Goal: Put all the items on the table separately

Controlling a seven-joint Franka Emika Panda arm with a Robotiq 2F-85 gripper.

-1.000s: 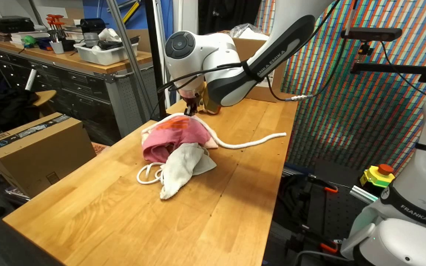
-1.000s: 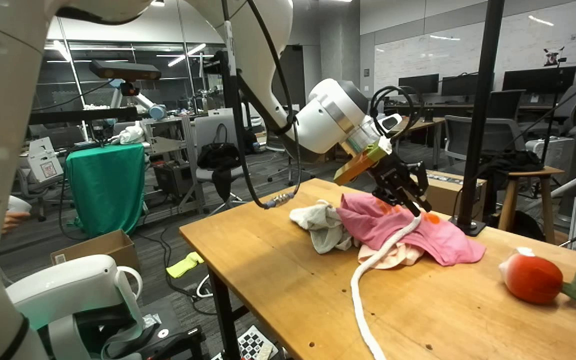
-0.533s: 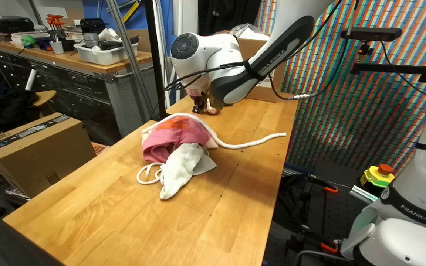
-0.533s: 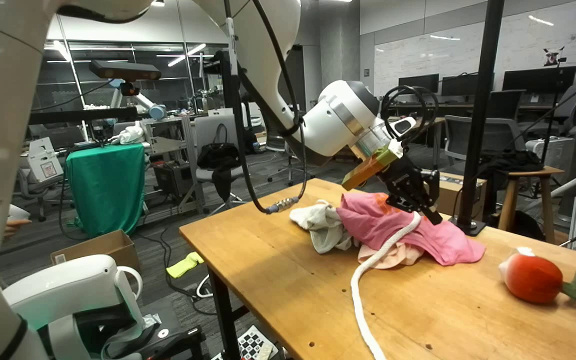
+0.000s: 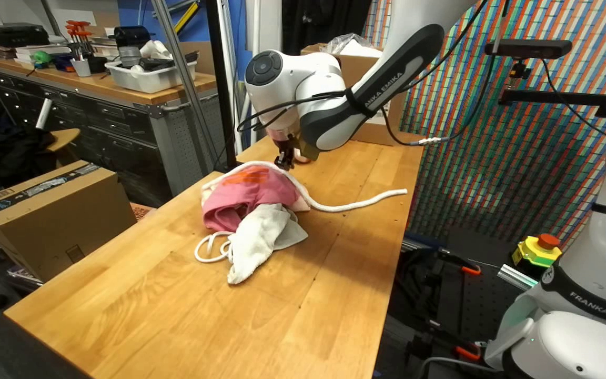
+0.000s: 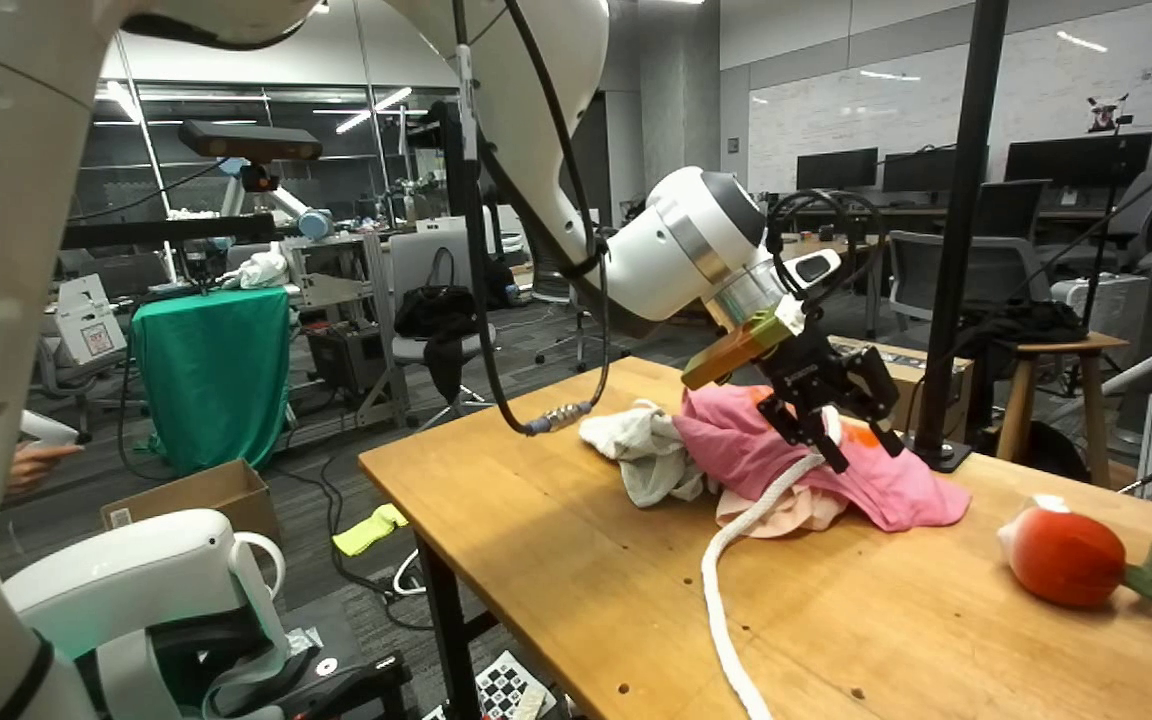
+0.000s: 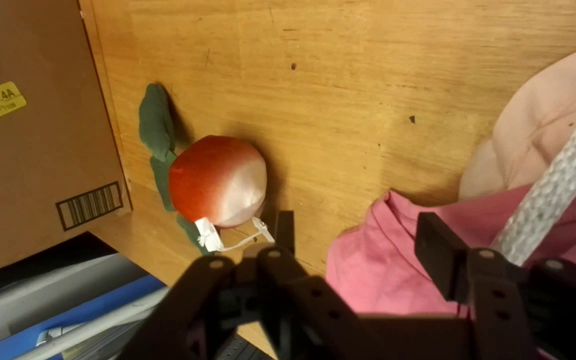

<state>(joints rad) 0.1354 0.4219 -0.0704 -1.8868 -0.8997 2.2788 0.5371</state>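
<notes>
Your gripper (image 6: 864, 452) hangs low over the heap with its fingers (image 7: 435, 255) spread; you cannot tell from here whether a tip touches anything. Below the fingers lies the pink cloth (image 5: 269, 192), its edge showing in the gap between them in the wrist view. The white rope (image 7: 560, 182) passes behind one finger, crosses the pink cloth and runs out over the table (image 5: 177, 310). Just past that same finger, a peach cloth (image 7: 528, 135) pokes out from under the pink one. The white cloth (image 5: 255, 242) rests against the pink, on the side of the heap away from your fingers. On the wood, apart from the heap, the red-and-white plush (image 7: 218, 180) lies up and to the left of your fingers in the wrist view.

Past the plush from your fingers, you have a large cardboard box (image 7: 43, 145); in an exterior view, clear plastic (image 5: 342, 42) and something white show at its top. Well away from the fingers, on the workbench (image 5: 92, 83), a white bin (image 5: 142, 80) holds a jumble of grey, black and white odds and ends, and a white cup (image 5: 81, 67) holds slim upright things. A taped carton (image 5: 50, 216) sits below the table's edge, contents hidden.
</notes>
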